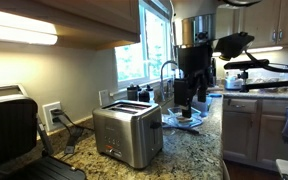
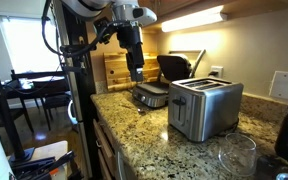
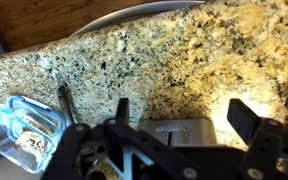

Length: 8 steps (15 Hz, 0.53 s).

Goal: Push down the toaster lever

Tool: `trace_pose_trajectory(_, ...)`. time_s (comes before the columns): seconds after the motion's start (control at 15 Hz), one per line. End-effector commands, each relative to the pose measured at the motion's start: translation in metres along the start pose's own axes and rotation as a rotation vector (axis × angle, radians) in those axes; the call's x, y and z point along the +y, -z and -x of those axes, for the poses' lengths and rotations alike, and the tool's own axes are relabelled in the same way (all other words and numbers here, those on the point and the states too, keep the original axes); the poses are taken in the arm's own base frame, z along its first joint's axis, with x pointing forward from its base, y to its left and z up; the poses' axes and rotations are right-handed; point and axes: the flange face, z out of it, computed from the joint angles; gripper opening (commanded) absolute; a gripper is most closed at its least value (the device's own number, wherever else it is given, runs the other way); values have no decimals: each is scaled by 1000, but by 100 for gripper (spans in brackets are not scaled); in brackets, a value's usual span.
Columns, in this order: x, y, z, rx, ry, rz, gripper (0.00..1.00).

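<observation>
The brushed-steel two-slot toaster (image 1: pixel 127 135) stands on the speckled granite counter and shows in both exterior views (image 2: pixel 204 108). I can make out its lever. My gripper (image 1: pixel 189 92) hangs over the counter close to the toaster, and it also shows in an exterior view (image 2: pixel 136 70). In the wrist view the gripper (image 3: pixel 184 110) is open and empty, pointing down at the granite. The toaster's grey metal top shows below, between the fingers.
A dark grill-like appliance (image 1: pixel 6 130) with its lid raised stands by the wall outlet (image 1: pixel 52 115), beside the toaster. A glass container with a blue rim (image 3: pixel 19 132) lies on the counter near the gripper. A faucet (image 1: pixel 169 70) and window are behind.
</observation>
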Motion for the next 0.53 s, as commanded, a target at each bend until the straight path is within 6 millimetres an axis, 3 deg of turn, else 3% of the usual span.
trace_pose_trajectory(0.0,1,0,-1,-7,4,-9,100)
trace_pose_trajectory(0.13,4,0,-5,-11,9,-28,100)
trace_pose_trajectory(0.47,34,-2,-30,-2,-6,-84,100)
